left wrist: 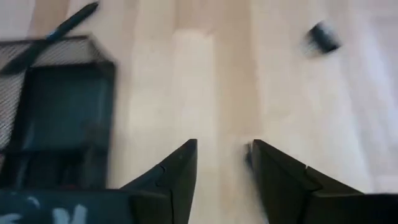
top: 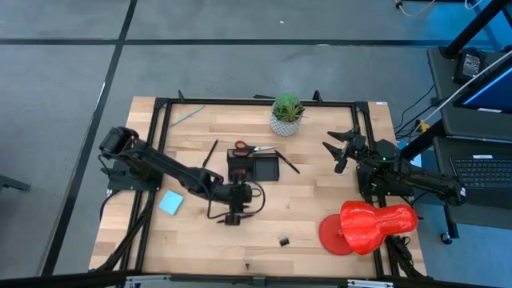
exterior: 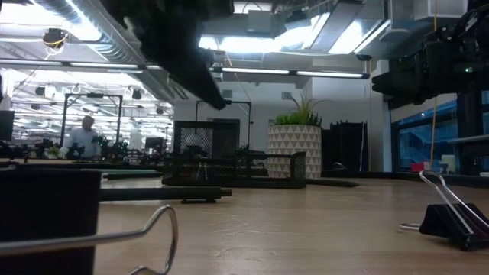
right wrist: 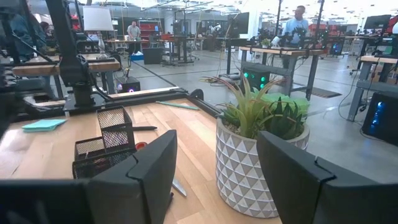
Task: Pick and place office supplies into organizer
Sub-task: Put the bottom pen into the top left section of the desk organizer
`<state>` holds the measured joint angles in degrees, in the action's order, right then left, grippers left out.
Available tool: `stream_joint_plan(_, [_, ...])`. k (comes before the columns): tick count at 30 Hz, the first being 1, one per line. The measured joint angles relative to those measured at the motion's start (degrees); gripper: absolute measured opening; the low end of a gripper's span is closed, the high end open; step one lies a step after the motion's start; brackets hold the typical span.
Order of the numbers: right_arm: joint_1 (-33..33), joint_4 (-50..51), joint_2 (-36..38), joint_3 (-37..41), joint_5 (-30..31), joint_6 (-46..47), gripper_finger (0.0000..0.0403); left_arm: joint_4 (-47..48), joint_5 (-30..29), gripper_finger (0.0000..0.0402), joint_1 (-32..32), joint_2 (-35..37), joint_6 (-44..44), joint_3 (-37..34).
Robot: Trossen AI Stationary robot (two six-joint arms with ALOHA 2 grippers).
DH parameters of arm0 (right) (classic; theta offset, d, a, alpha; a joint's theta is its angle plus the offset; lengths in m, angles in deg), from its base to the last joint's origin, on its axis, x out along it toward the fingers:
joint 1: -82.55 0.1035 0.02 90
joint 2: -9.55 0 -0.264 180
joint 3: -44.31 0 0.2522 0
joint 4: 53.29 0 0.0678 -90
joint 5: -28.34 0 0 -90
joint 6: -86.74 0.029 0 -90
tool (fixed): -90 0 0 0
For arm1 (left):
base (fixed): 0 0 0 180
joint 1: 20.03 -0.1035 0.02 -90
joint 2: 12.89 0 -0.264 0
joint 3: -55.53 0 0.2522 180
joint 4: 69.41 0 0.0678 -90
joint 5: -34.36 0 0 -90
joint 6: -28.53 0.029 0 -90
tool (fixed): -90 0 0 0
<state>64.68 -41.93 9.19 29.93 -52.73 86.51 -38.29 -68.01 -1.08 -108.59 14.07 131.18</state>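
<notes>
Wood table (top: 320, 240): organizer (top: 254, 167) w/ scissors (top: 250, 149) at rim.

Black mesh organizer (top: 254, 167), blue notepad (top: 170, 202)

Two dark jointed arms, black cables, left tool (left wrist: 222, 177) with wedge-shaped black fingers
</notes>
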Motion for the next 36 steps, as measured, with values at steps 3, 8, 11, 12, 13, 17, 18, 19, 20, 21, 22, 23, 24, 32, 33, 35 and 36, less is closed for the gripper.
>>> stream_joint_plan(3, [0.0, 0.0, 0.0, 0.0, 0.0, 0.2, 0.0224, -2.9, -0.3, 0.0154, 1.4, -1.1, -1.2, 0.0])
stream_joint_plan(8, [0.0, 0.0, 0.0, 0.0, 0.0, 1.5, 0.0224, -3.2, -1.8, 0.0155, 2.3, -4.0, -4.3, 0.0])
stream_joint_plan(11, [0.0, 0.0, 0.0, 0.0, 0.0, 1.6, 0.0224, -3.6, -2.0, 0.0155, 2.6, -6.0, -4.3, 0.0])
stream_joint_plan(12, [0.0, 0.0, 0.0, 0.0, 0.0, 1.6, 0.0224, -3.9, -2.0, 0.0155, 2.8, -6.6, -4.3, 0.0])
stream_joint_plan(13, [0.0, 0.0, 0.0, 0.0, 0.0, 1.6, 0.0224, -3.9, -2.0, 0.0155, 2.9, -7.0, -4.3, 0.0])
stream_joint_plan(17, [0.0, 0.0, 0.0, 0.0, 0.0, 1.6, 0.0224, -4.4, -1.7, 0.0155, 3.5, -8.8, -4.5, 0.0])
stream_joint_plan(18, [0.0, 0.0, 0.0, 0.0, 0.0, 1.7, 0.0224, -4.6, -1.5, 0.0155, 3.6, -9.0, -4.5, 0.0])
stream_joint_plan(19, [0.0, 0.0, 0.0, 0.0, 0.0, 1.7, 0.0224, -5.3, -1.5, 0.0155, 3.7, -9.3, -4.5, 0.0])
stream_joint_plan(20, [0.0, 0.0, 0.0, 0.0, 0.0, 1.6, 0.0224, -5.9, -1.5, 0.0155, 3.8, -9.5, -4.5, 0.0])
stream_joint_plan(21, [0.0, 0.0, 0.0, 0.0, 0.0, 1.7, 0.0224, -5.7, -1.5, 0.0155, 3.9, -9.6, -4.4, 0.0])
stream_joint_plan(22, [0.0, 0.0, 0.0, 0.0, 0.0, 1.7, 0.0224, -5.6, -1.5, 0.0155, 4.0, -9.6, -4.5, 0.0])
stream_joint_plan(23, [0.0, 0.0, 0.0, 0.0, 0.0, 1.7, 0.0224, -5.7, -1.5, 0.0155, 4.2, -9.6, -4.8, 0.0])
stream_joint_plan(24, [0.0, 0.0, 0.0, 0.0, 0.0, 1.7, 0.0224, -5.7, -1.5, 0.0155, 4.3, -9.6, -5.0, 0.0])
stream_joint_plan(32, [0.0, 0.0, 0.0, 0.0, -0.1, 3.0, 0.0224, -6.6, -1.4, 0.0155, 4.7, -10.9, -5.3, 0.0])
stream_joint_plan(33, [0.0, 0.0, 0.0, 0.0, -0.1, 3.0, 0.0224, -7.2, -1.5, 0.0155, 4.6, -11.3, -5.3, 0.0])
stream_joint_plan(35, [0.0, 0.0, 0.0, 0.0, -0.1, 3.0, 0.0224, -7.2, -1.5, 0.0155, 4.6, -12.2, -5.3, 0.0])
stream_joint_plan(36, [0.0, 0.0, 0.0, 0.0, -0.1, 3.0, 0.0224, -7.0, -1.6, 0.0155, 4.6, -12.7, -5.3, 0.0])
